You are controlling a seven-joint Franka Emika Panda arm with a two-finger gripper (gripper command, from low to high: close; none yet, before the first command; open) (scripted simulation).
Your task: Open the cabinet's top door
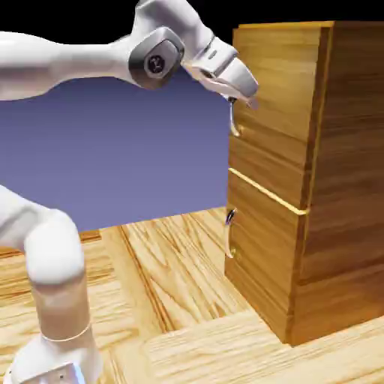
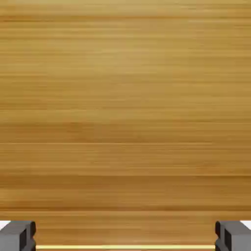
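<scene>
1. Wood grain of a light, honey tone covers the bench [image 1: 172, 277], its planks running in different directions, with bare stretches between the robot's base at the lower left and the cabinet [image 1: 337, 187] at the right.
2. Behind the bench hangs a plain blue-violet backdrop [image 1: 135, 157], black above it.
3. Golden-brown and glossy, the cabinet stands on the bench at the exterior view's right, its front facing left toward the arm.
4. Its top door [image 1: 274, 112] fills the upper front; a bright seam divides it from the lower door [image 1: 262, 247].
5. The top door's curved silver handle [image 1: 233, 120] sits at the panel's left edge; the lower handle [image 1: 229, 234] hangs below it on the same edge.
6. The tool [image 1: 241, 96] is at the upper end of the top handle, touching or just beside it; contact cannot be judged.
7. In the hand view, wood [image 2: 125, 108] fills nearly everything, and the two grey fingertips [image 2: 17, 236] sit far apart at the bottom corners, so the tool is spread wide with nothing between them.
8. A thin pale strip [image 2: 125, 246] runs between the tips at the bottom edge.
9. Open room lies left of the cabinet front, above the bench.
</scene>
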